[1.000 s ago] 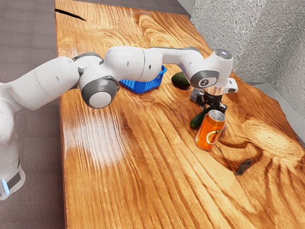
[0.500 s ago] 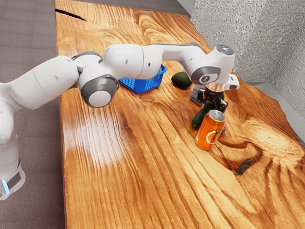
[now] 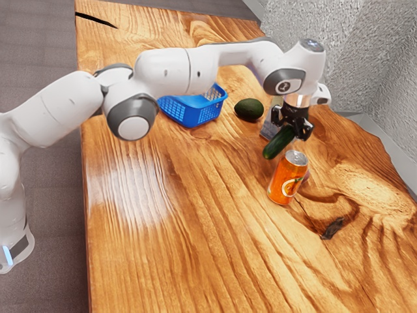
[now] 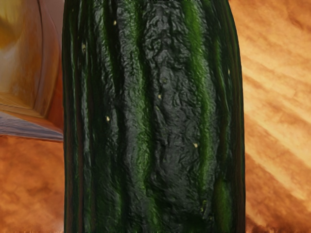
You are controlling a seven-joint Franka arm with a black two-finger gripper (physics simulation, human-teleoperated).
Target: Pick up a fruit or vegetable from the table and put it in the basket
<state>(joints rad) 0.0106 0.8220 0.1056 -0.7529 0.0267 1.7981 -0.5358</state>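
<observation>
Black two-finger gripper (image 3: 292, 124), exterior view: fingers clamped on the upper part of a long, dark green, ridged cucumber (image 3: 278, 144). The cucumber slants down out of the grip, by my reading clear of the brown wooden table (image 3: 195, 248), its free end near the top of an upright orange drink can (image 3: 287, 181). Picking looks done; carrying and releasing remain. I'd call it about halfway.

Blue plastic basket (image 3: 204, 115) sits well apart, toward the exterior view's left, partly behind the arm. No cucumber in it, so the placing is all to do. A dark green, oval avocado (image 3: 249, 109) lies on the table between basket and gripper, nearer the basket; I'd carry high enough to pass over it. Grey, box-like object (image 3: 267, 130) just beside the gripper, partly hidden, could catch a low swing. Something small and purplish (image 3: 307, 175) shows behind the can; can't tell what. Can stands away from the basket side, so it should matter only if the cucumber dips or swings.

Wrist view: cucumber's bumpy, light-streaked skin close under the hand, wood grain beyond. Glassy, amber-tinted shape (image 4: 29, 63) beside it, identity unclear to me.
</observation>
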